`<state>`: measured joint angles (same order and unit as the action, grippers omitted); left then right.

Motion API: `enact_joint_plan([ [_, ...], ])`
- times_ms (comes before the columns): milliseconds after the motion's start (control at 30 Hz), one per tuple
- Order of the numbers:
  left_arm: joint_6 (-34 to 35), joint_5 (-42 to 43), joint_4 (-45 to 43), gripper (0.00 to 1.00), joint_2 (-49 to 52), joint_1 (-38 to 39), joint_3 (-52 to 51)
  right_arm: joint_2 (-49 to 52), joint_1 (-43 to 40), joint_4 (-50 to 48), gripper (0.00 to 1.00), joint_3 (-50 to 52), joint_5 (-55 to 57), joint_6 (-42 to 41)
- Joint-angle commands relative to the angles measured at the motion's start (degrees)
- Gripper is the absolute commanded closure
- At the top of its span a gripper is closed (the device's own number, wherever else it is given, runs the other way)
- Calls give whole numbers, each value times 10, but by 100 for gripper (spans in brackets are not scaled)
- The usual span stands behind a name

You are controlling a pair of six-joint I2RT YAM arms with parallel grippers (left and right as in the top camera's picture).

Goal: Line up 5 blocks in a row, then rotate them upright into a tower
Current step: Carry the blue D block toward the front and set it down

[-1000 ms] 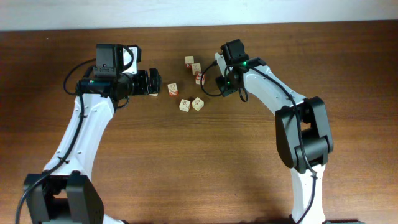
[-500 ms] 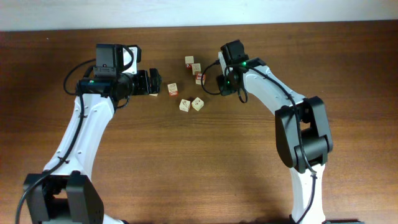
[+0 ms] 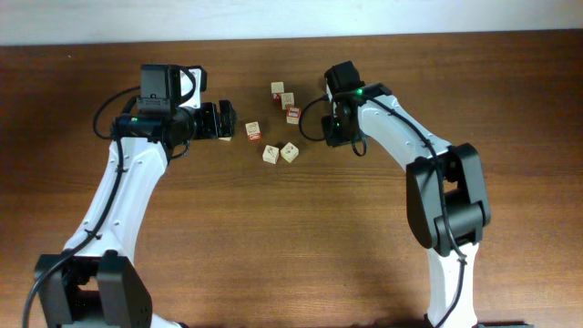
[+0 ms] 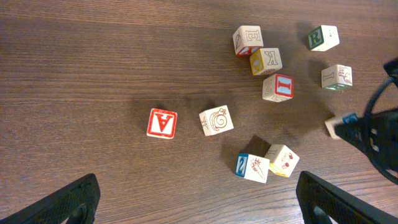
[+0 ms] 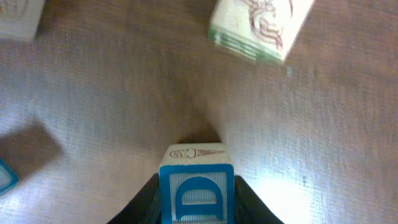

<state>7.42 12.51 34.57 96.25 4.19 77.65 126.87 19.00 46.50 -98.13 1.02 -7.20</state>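
The right tool (image 5: pixel 196 214) is clamped on a pale wooden cube with a blue "D" face (image 5: pixel 196 186), down by the brown wooden desk (image 5: pixel 93 93). A green-edged pale wooden cube (image 5: pixel 258 28) lies at its one o'clock. The left tool (image 3: pixel 228 122) gapes wide, holding nothing.

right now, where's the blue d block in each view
overhead: not visible, hidden under the right gripper
left wrist: blue D block at the right edge, partly behind that gripper
right wrist: bottom centre, between the fingers
shared landmark: the right gripper, in all three views
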Motion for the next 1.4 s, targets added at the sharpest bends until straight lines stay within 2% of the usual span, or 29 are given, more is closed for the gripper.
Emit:
enact_joint_plan([
  [0,7,-6,0,1,3,2,11,-74,1,67,73,-16,-8,-60],
  [167,7,-6,0,1,3,2,11,-82,1,166,73,3,-7,-106],
  [333,7,-6,0,1,3,2,11,-82,1,108,72,102,-6,-173],
  [500,7,-6,0,1,3,2,11,-82,1,70,71,150,-8,-173],
  [533,7,-6,0,1,3,2,11,-82,1,69,65,150,-8,-173],
  [600,7,-6,0,1,3,2,11,-82,1,70,60,149,-9,-173],
  [633,7,-6,0,1,3,2,11,-82,1,71,54,149,-14,-173],
  [667,7,-6,0,1,3,2,11,-82,1,73,50,147,-25,-172],
  [833,7,-6,0,1,3,2,11,-82,1,116,49,107,-28,-163],
  [1000,7,-6,0,1,3,2,11,-82,1,218,48,-10,-18,-133],
  [1067,7,-6,0,1,3,2,11,-82,3,238,42,-55,-22,-128],
  [1200,7,-6,0,1,3,2,11,-78,27,154,42,-55,-66,-149],
  [1367,7,-6,0,1,3,2,11,-47,93,32,39,-47,-50,-158],
])
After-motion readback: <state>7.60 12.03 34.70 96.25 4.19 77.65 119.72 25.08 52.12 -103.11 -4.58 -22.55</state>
